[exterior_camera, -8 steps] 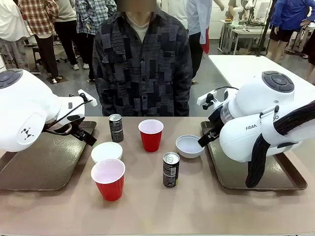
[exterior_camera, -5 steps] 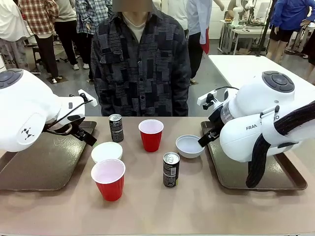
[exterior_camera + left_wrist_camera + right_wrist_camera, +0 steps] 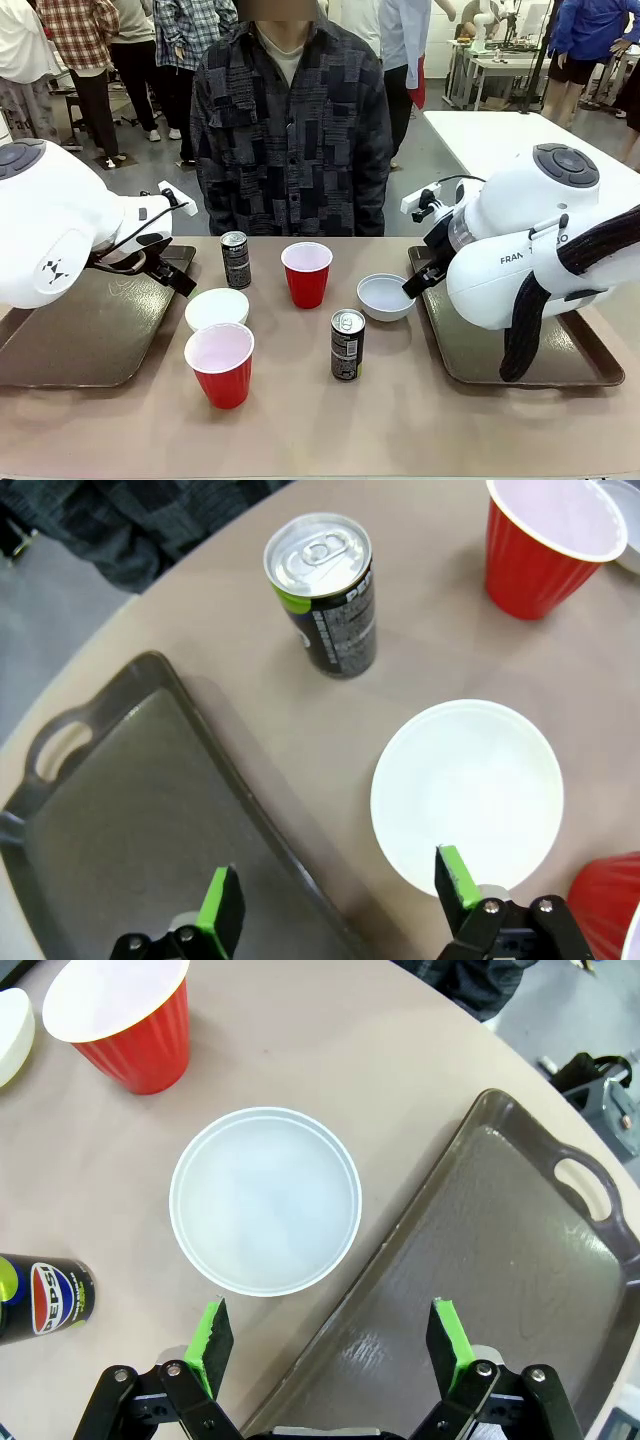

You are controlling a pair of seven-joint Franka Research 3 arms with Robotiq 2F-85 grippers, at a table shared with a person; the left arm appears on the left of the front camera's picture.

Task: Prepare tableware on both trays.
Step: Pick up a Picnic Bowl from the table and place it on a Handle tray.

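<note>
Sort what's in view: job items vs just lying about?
Job: near red cup, far red cup, left bowl, right bowl, far can, near can, left tray, right tray.
Not job: person standing opposite, white table behind.

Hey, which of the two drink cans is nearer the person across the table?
The far can beside the left tray; the near can stands mid-table, closer to the robot.

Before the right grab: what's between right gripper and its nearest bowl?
Right wrist view: just bare table between right gripper and bowl; tray rim alongside.
</note>
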